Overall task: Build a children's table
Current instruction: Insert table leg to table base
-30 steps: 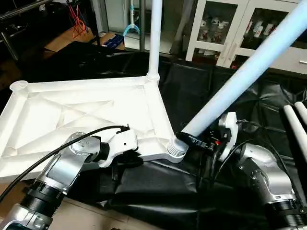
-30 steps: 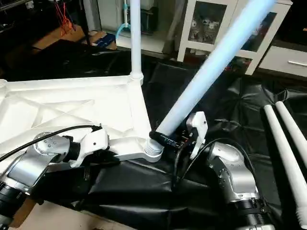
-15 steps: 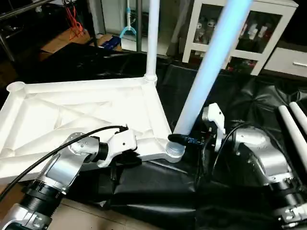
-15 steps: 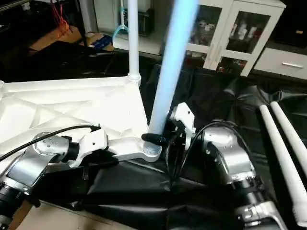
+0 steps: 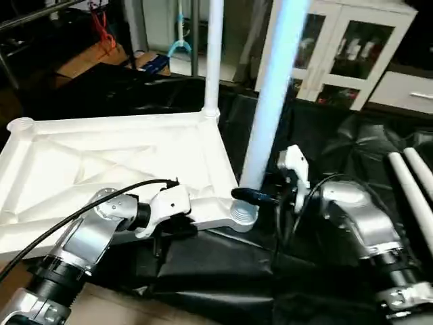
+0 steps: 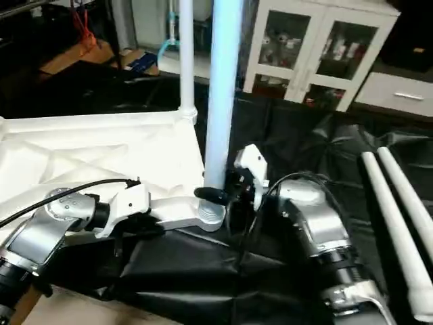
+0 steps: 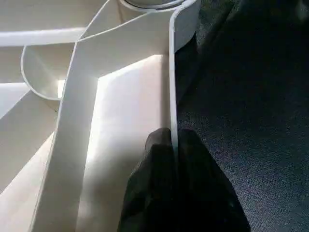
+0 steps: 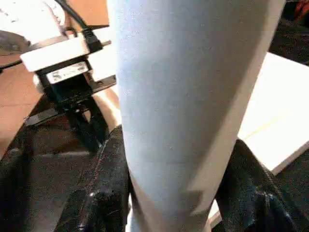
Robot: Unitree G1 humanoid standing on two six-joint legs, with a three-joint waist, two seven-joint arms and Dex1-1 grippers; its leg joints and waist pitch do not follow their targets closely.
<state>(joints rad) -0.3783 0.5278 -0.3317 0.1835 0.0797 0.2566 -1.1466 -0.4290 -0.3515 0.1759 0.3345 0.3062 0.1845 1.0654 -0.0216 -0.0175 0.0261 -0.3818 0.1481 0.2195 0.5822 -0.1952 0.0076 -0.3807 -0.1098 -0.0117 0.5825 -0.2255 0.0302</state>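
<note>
Your table top (image 5: pixel 115 159) lay upside down on the surface (image 5: pixel 223 264), which was draped in crinkled black sheeting, and it was the biggest piece before you: a square slab of smooth white plastic, its underside crossed by raised ribs and edged by a thin upright rim, with a round socket at each corner. By my reading you were about halfway. One long white tubular leg (image 5: pixel 215 54) already stood upright in the far corner socket, and a second leg (image 5: pixel 270 95) stood nearly upright with its foot at the near threaded socket (image 5: pixel 243 217), not visibly screwed home. The far-left socket (image 5: pixel 22 124) was still empty, and two more legs (image 6: pixel 396 223) lay side by side on the sheeting well off to your right, so seating this one and fitting those two was what remained. Your right hand (image 5: pixel 260 196) was clamped round the second leg's base, a black finger (image 8: pixel 104 188) on either side of the smooth tube. Your left hand (image 7: pixel 174 150) was pinched shut on the top's thin near rim, steadying it.
</note>
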